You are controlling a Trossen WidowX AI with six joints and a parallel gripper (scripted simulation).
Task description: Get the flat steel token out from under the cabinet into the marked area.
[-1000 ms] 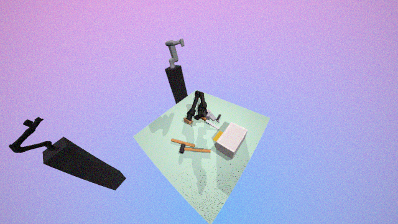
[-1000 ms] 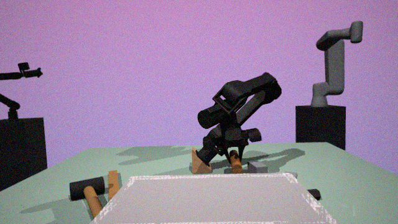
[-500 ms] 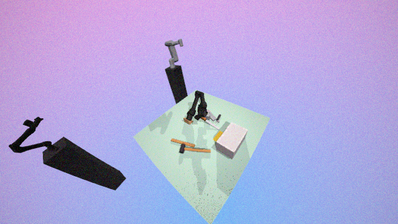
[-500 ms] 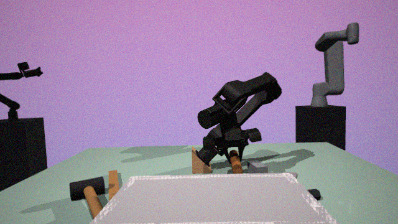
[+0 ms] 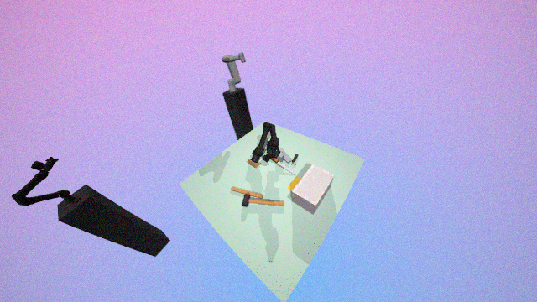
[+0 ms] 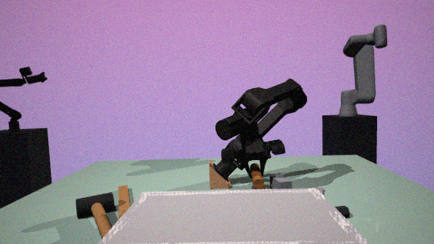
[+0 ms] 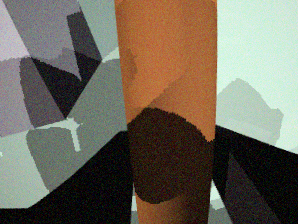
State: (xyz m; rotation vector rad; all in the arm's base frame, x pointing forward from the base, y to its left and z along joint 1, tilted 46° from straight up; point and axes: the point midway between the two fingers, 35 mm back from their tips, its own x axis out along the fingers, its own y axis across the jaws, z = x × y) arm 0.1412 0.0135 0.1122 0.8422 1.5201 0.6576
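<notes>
The jaws are partly closed, squeezing the orange handle of a long stick [image 5: 285, 166] [image 6: 258, 180] [image 7: 167, 60]. Its thin end points toward the white box [image 5: 312, 184] [image 6: 230, 217]. I can't see where the coin is.

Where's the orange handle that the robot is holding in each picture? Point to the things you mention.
Top: the orange handle [image 5: 274, 159] [image 6: 258, 179] [image 7: 170, 65] is a tiny bit just right of the middle.
Exterior: below and right of the middle, behind the big pale box top [image 6: 234, 217].
Wrist: running up and down the middle, really big.
Shared landmark: the black gripper [image 5: 272, 158] [image 6: 256, 169] [image 7: 165, 136], shut on the handle.
</notes>
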